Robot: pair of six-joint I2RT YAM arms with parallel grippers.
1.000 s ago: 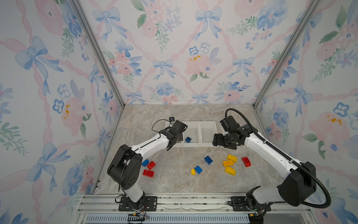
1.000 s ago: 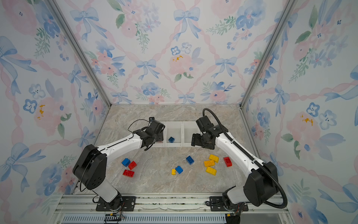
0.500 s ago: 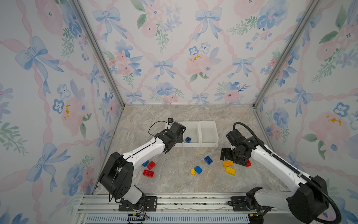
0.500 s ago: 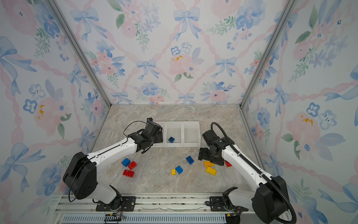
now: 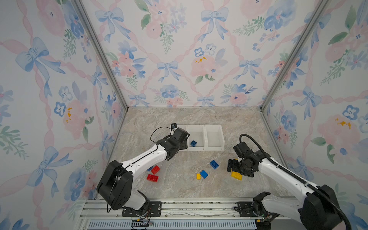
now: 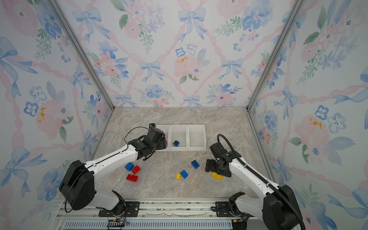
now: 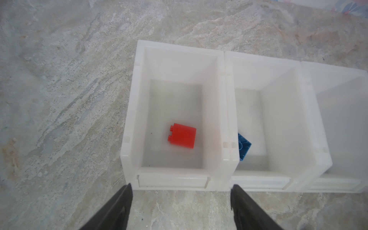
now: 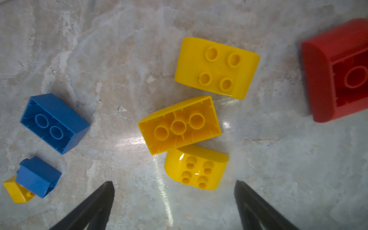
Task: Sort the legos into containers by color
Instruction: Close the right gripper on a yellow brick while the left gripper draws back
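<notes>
Right gripper over 3 yellow legos

Three white bins stand side by side in a row, open on top. The left bin holds one red brick lying on its side. The middle bin holds one blue brick.

The other bricks lie loose in front of the bins. A square red brick and a long red brick lie close together, with a bright blue brick just beside them. A tiny yellow brick touches a small blue brick. A longer blue brick lies upside down near them.

Three yellow ones lie close together. A rounded yellow brick has its bumps up. A hollow yellow brick lies upside down and touches a second rounded yellow brick. A big red brick shows its hollow side.
</notes>
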